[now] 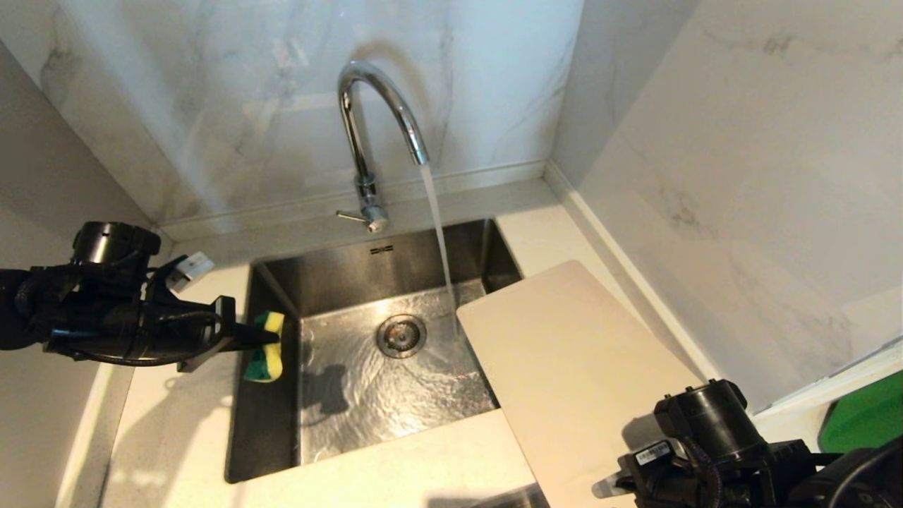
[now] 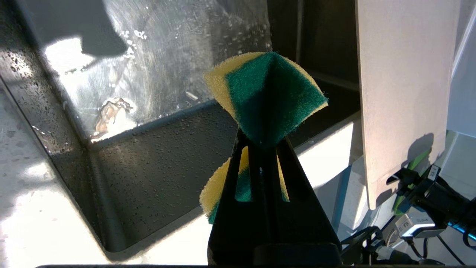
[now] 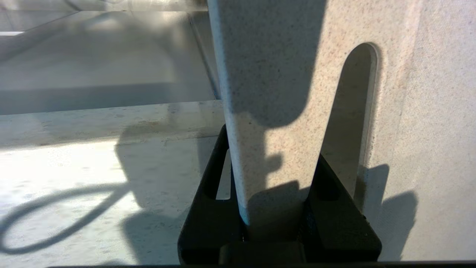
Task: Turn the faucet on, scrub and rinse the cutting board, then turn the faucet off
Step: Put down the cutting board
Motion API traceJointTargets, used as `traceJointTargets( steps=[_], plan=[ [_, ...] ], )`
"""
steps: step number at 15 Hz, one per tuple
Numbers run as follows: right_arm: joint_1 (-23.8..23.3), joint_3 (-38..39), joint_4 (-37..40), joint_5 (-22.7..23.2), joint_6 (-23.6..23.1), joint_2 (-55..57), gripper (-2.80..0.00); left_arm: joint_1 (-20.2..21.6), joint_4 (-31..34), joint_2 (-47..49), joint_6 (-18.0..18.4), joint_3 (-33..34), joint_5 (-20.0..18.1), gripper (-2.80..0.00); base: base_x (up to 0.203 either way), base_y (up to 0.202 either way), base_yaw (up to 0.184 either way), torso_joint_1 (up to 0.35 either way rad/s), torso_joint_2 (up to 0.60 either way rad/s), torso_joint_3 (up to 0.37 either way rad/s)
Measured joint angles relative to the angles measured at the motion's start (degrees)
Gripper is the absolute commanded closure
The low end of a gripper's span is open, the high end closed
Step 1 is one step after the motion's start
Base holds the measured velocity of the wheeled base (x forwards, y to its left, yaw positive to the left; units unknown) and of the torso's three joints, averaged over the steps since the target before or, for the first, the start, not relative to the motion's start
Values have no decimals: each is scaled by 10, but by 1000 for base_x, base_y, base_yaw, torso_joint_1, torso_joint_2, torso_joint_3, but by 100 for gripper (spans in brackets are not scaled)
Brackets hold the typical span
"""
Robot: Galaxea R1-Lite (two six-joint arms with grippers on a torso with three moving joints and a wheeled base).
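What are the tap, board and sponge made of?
Tap: likely chromed metal, mirror-bright reflections. Board: probably plastic, matte cream, finely speckled close up. Sponge: soft yellow foam with a fuzzy green scouring layer, folded where it is squeezed.

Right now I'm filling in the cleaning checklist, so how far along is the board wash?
Done: the faucet is on, water streaming into the sink. In hand: the right gripper clamps the cutting board by its slotted end, its far corner over the basin beside the stream; the left gripper pinches a yellow-green sponge at the sink's left edge, apart from the board. Left: scrubbing, rinsing, shutting the faucet off.
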Motion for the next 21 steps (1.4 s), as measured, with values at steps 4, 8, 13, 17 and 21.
traceJointTargets(
  steps=[4, 8, 13, 17, 21],
  plan=[
    [-8, 17, 11, 1, 39, -12, 0, 0, 0, 0, 0, 1, 0, 0, 0, 0, 0, 0, 0, 0],
    [-12, 9, 11, 26, 68, -16, 0, -1, 0, 0, 0, 1, 0, 0, 0, 0, 0, 0, 0, 0],
    [-24, -9, 10, 62, 89, -7, 0, -1, 0, 0, 0, 1, 0, 0, 0, 0, 0, 0, 0, 0],
    [-23, -6, 12, 63, 94, 7, 0, 0, 0, 1, 0, 1, 0, 0, 0, 0, 0, 0, 0, 0],
    [-12, -8, 13, 64, 102, 25, 0, -1, 0, 3, 0, 1, 0, 0, 0, 0, 0, 0, 0, 0]
  ],
)
